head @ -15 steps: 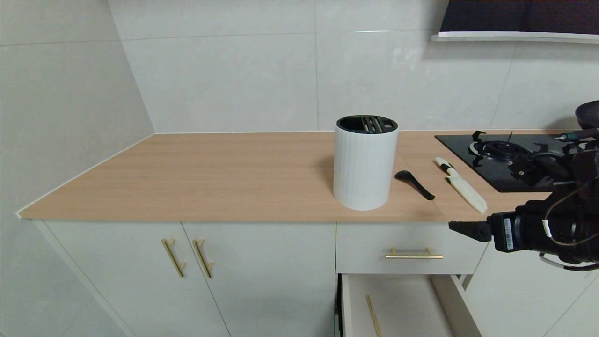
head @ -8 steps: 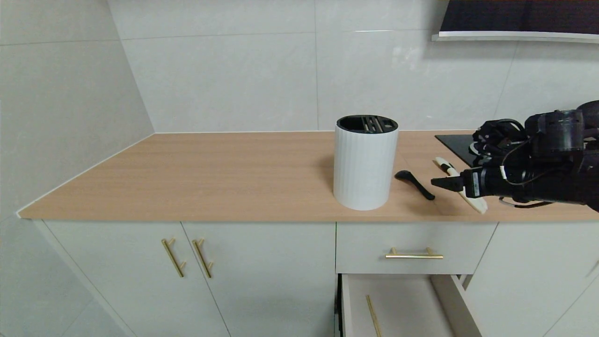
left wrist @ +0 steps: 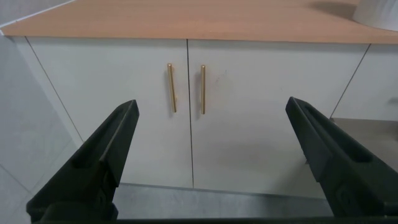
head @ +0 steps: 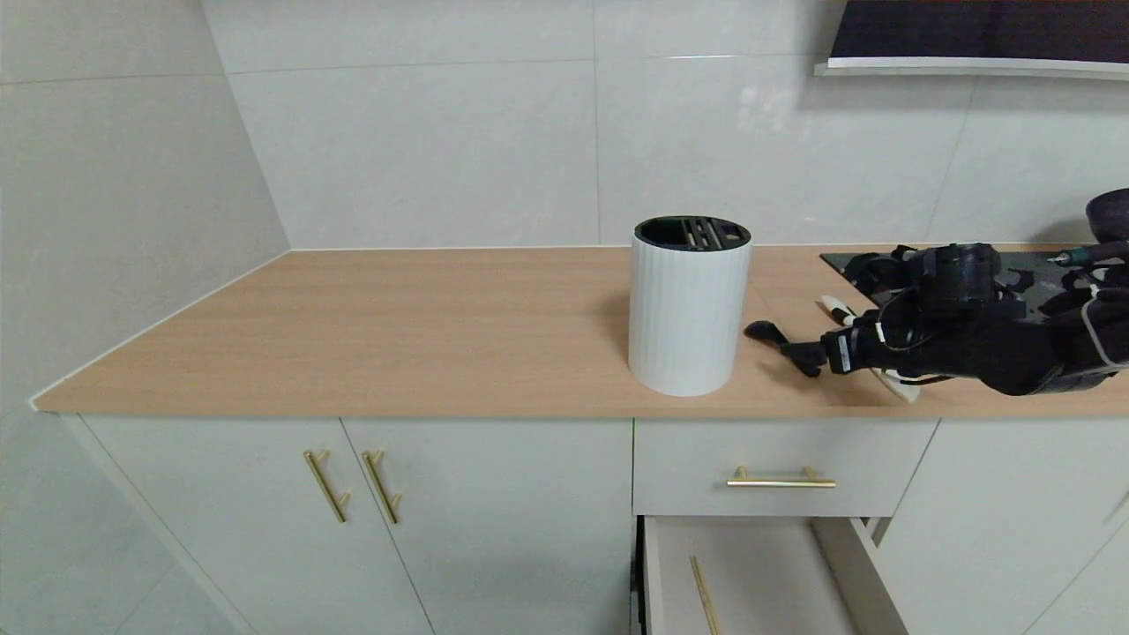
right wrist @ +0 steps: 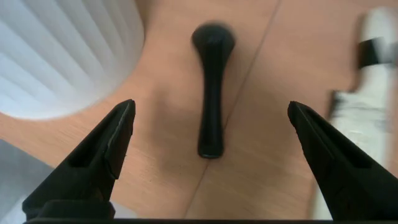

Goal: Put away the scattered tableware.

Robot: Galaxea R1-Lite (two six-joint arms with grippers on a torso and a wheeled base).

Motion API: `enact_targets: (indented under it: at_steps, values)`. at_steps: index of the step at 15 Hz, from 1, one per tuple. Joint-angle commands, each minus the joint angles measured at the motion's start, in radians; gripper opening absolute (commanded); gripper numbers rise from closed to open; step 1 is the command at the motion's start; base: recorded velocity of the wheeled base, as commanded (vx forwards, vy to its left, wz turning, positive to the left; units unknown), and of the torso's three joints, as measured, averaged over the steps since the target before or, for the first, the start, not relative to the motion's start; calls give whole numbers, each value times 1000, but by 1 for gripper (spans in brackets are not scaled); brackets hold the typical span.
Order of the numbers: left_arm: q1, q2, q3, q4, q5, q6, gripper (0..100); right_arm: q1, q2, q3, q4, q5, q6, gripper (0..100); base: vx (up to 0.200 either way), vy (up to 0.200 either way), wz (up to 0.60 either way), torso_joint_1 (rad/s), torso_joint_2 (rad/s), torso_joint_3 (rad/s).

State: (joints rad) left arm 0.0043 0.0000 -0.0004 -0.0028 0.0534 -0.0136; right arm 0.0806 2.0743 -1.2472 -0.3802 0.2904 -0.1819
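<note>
Just ahead of the right end effector (head: 794,354) lies the black spoon (right wrist: 211,93).

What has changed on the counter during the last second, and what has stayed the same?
The right end effector moved toward the spoon at about the same height; it now hangs open over the black spoon. Nothing was grasped. The spoon, the knife and the white holder kept their places.

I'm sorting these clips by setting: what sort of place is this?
Most likely a home kitchen: a wood-look countertop over white cabinets, a black gas hob at its right end, and a range hood above that.
</note>
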Motion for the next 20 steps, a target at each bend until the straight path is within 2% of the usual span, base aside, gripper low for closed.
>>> enact_targets:
  at_steps: [1,3,10,11,17,20]
  values:
    - [0,2,0,0,0,0,100,16,76,-4,-31,1,-4,100,0,0,0,0,0,0]
    - [0,2,0,0,0,0,100,16,93,-1,-68,-1,-4,100,0,0,0,0,0,0]
    - [0,2,0,0,0,0,100,18,104,-6,-69,-5,-2,100,0,0,0,0,0,0]
    - [0,2,0,0,0,0,100,16,104,-8,-69,-5,-1,0,0,0,0,0,0,0]
    - [0,0,0,0,0,0,100,27,112,-18,-63,-19,19,0,0,0,0,0,0,0]
    - [0,2,0,0,0,0,100,59,95,-32,-40,-165,105,0,0,0,0,0,0,0]
